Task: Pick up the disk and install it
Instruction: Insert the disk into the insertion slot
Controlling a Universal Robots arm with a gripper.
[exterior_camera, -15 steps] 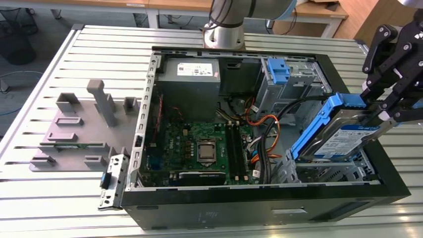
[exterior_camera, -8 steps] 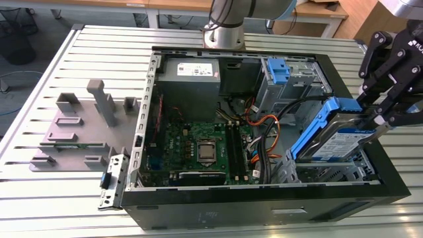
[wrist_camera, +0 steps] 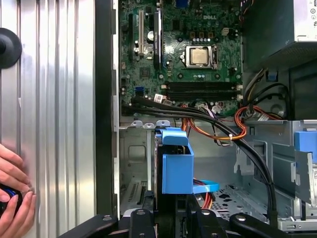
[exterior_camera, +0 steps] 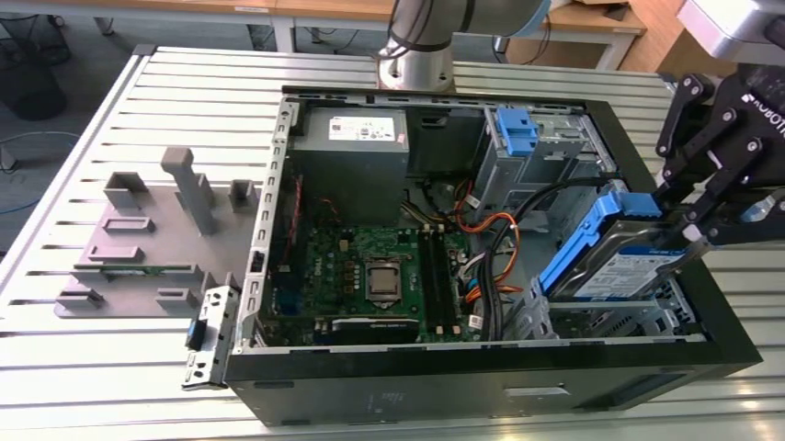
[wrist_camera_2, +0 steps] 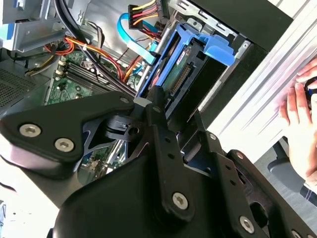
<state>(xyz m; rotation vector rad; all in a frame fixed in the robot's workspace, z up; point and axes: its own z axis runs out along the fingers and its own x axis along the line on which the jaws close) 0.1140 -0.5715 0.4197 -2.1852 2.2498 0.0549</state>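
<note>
The disk (exterior_camera: 620,262) is silver with a white-and-blue label (exterior_camera: 628,274) and blue side rails (exterior_camera: 586,241). Beside it, the circuit board (exterior_camera: 356,266) is green, the cables (wrist_camera: 214,135) orange and black; the case (exterior_camera: 491,395) around it is black.

The open black metal computer case (exterior_camera: 491,390) lies on the ribbed aluminium bench (exterior_camera: 110,395), toward the exterior view's right. The grey plastic fixture plate (exterior_camera: 123,253) sits beside it, on the exterior view's left. The grey arm base (exterior_camera: 414,55) stands behind the case at the bench's far edge. Inside, the green motherboard (exterior_camera: 368,276) lies mid-floor, with the grey power-supply box (exterior_camera: 349,152) behind it. The flat silver metal disk (exterior_camera: 620,271) sits tilted in the case's near corner bay on the exterior view's right, its raised end clamped in the black gripper (exterior_camera: 687,231).
</note>
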